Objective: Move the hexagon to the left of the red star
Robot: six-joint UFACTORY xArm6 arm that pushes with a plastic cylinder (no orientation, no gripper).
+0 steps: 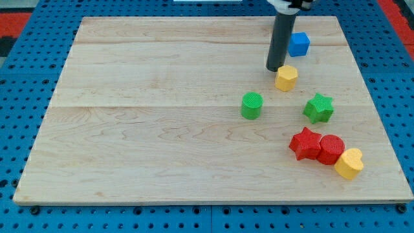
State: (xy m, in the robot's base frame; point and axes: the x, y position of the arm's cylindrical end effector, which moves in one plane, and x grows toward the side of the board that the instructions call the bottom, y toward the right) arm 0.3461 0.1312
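The yellow hexagon (286, 77) lies on the wooden board in the upper right part of the view. My tip (275, 69) stands just to its upper left, touching or nearly touching it. The red star (305, 143) lies lower right, well below the hexagon, touching a red cylinder (331, 149) on its right.
A blue cube (298, 44) lies just above right of the rod. A green cylinder (252, 105) lies below left of the hexagon, a green star (319, 108) below right. A yellow heart (350, 163) touches the red cylinder. The board's right edge (378, 110) is near.
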